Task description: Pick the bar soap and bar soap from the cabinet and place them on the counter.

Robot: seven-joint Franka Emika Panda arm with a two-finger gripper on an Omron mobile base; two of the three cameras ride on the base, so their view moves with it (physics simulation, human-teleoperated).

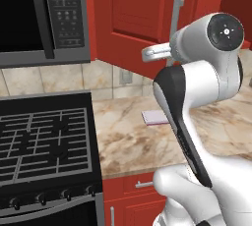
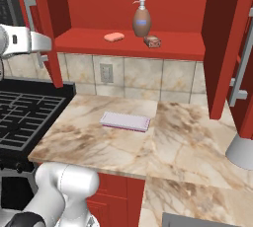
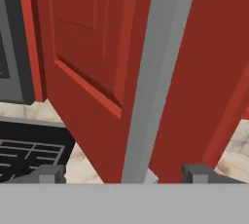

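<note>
With its doors swung wide, the red cabinet point(image 2: 128, 43) shows its shelf. On that shelf lie a peach bar soap point(image 2: 114, 36) and a darker reddish bar soap point(image 2: 152, 41), either side of a brown pump bottle point(image 2: 142, 18). My gripper point(image 3: 124, 173) is open, its fingertips point(image 3: 48, 173) spread wide on both sides of the left door's silver bar handle point(image 3: 146, 96) without pinching it. From the base, the gripper point(image 1: 150, 52) sits at that handle point(image 1: 174, 18), left of the shelf and well away from the soaps. The beige marbled counter point(image 2: 188, 137) lies below.
A pale lavender pad point(image 2: 125, 121) lies on the counter under the shelf. The black gas stove point(image 1: 44, 141) and a microwave point(image 1: 44, 18) stand to the left. The right cabinet door point(image 2: 222, 48) hangs open over the counter. A grey rounded object point(image 2: 242, 152) sits at the far right.
</note>
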